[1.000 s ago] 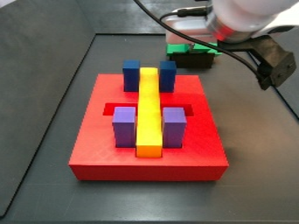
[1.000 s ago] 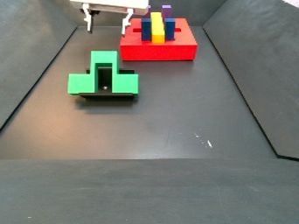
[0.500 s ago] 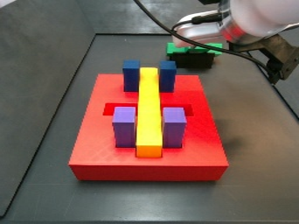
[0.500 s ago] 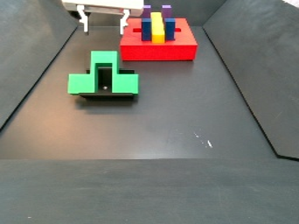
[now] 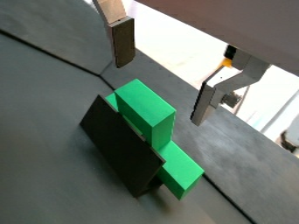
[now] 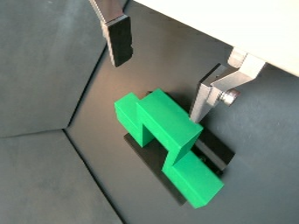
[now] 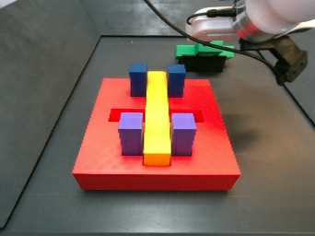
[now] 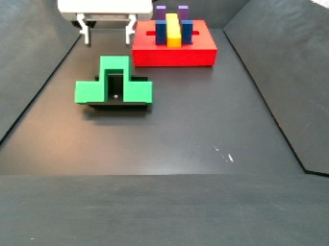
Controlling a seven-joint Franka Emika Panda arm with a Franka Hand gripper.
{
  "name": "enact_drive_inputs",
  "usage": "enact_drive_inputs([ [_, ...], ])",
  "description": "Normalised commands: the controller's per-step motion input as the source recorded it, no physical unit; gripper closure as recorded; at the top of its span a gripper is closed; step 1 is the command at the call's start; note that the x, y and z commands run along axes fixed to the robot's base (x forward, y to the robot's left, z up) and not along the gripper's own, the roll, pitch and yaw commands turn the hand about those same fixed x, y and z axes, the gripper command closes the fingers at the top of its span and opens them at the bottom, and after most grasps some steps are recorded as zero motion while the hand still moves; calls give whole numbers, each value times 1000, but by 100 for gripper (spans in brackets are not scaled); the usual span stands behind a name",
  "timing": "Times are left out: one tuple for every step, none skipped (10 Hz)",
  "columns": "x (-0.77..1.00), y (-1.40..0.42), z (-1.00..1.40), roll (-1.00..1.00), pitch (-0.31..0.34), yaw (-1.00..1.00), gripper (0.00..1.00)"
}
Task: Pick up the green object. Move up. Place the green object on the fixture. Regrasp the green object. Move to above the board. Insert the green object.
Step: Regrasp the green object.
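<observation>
The green object [image 8: 113, 86] rests on the dark fixture [image 8: 122, 105], apart from the board; both also show in a side view [image 7: 204, 51] [image 7: 204, 64]. In both wrist views the green object [image 5: 146, 105] [image 6: 163, 127] lies on the fixture [image 5: 117, 144] below the fingers, just off the gap between them. My gripper [image 8: 108, 36] hangs open above the floor, beside the board. Nothing is between its fingers [image 5: 121, 44] [image 6: 118, 42]. The gripper [image 5: 166, 74] [image 6: 163, 72] touches nothing.
The red board [image 7: 110, 159] [image 8: 180, 56] carries a long yellow bar [image 7: 157, 115], two blue blocks [image 7: 139, 74] and two purple blocks [image 7: 132, 134]. Dark walls ring the floor. The arm's cable passes in front of the green object in one side view.
The open gripper has drifted beside the board towards the green object. The green object and fixture have not moved.
</observation>
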Motion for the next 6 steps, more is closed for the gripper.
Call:
enact_drive_inputs([
  [-40, 197, -109, 66, 289, -411, 0],
  [-89, 234, -103, 94, 309, -414, 0],
  [-31, 111, -80, 60, 226, -363, 0],
  [-106, 134, -71, 83, 197, -300, 0],
  [-131, 97, -120, 80, 134, -237, 0],
  [-77, 46, -149, 94, 71, -177, 0],
])
